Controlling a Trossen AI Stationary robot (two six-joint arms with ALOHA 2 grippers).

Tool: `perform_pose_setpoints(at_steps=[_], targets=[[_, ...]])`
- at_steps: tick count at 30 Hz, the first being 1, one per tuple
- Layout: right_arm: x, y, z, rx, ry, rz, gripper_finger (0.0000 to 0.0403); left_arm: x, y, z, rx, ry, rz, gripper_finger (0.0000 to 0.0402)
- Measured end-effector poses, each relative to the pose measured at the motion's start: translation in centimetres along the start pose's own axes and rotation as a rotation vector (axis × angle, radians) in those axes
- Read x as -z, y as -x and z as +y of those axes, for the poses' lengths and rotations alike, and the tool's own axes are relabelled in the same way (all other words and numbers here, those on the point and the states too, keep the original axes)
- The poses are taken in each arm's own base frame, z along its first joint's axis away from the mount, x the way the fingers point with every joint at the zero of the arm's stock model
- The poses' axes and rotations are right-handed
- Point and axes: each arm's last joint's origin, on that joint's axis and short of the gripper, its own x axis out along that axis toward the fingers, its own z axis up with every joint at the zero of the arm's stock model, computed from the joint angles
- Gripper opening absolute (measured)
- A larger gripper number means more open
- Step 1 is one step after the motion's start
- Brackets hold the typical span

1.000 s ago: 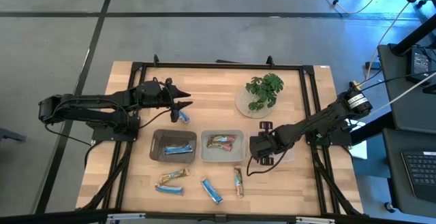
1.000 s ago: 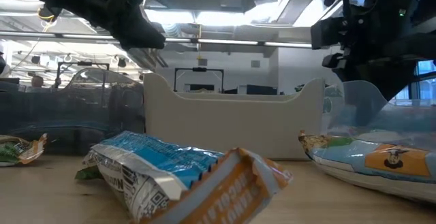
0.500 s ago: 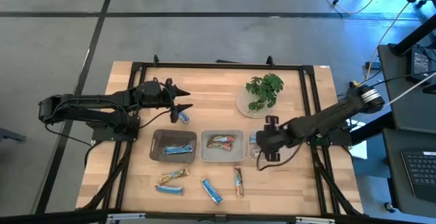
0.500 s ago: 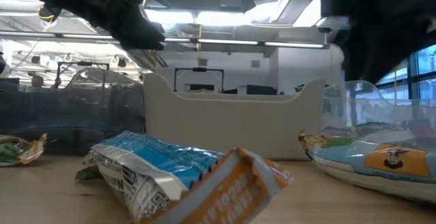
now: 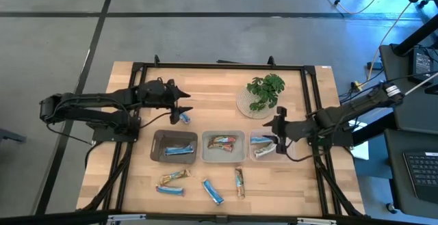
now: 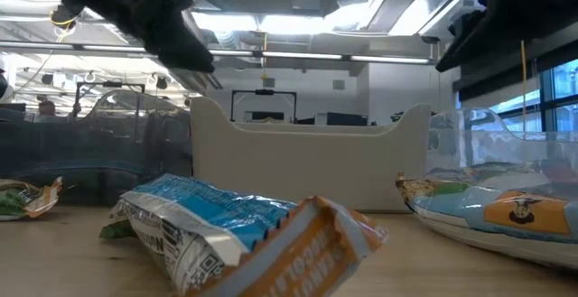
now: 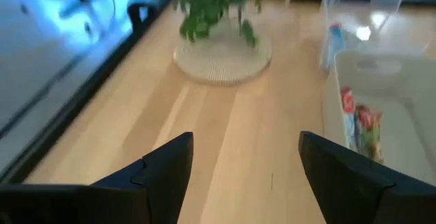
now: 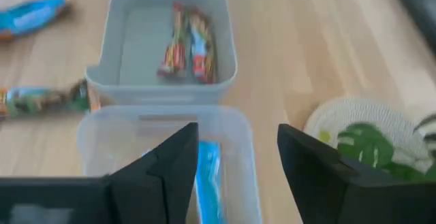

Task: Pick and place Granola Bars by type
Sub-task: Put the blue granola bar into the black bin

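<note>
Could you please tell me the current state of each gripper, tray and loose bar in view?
left gripper: open, empty.
right gripper: open, empty, over the clear tray.
dark tray: holds one blue bar.
middle tray: holds two brown/red bars.
clear tray: holds a blue bar and a white bar.
blue bar: lying on the table by the left gripper.
four loose bars: lying unsorted in front of the trays.
</note>
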Motion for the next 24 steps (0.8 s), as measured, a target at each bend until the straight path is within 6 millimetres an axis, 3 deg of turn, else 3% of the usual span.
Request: perform_pose_setpoints(at_steps=[6,11,19,24], targets=[[0.0,-0.1,-0.9,0.020,0.009,-0.058,0.0204,-1.7,-1.6,0.3,-0.074,-0.073,0.350,0.0248],[-0.1,-0.2,-1.2,0.033,-0.001,-0.060,0.0204,-2.1,-3.3,0.6,-0.035,-0.154,0.626,0.0239],[-0.1,-0.3,-1.3,0.021,-0.026,-0.055,0.0204,1.0,-6.4,1.3,0.057,-0.291,0.938,0.0221],[-0.1,-0.3,-1.3,0.021,-0.031,-0.052,0.0204,2.6,-8.3,1.5,0.144,-0.326,1.029,0.0204]])
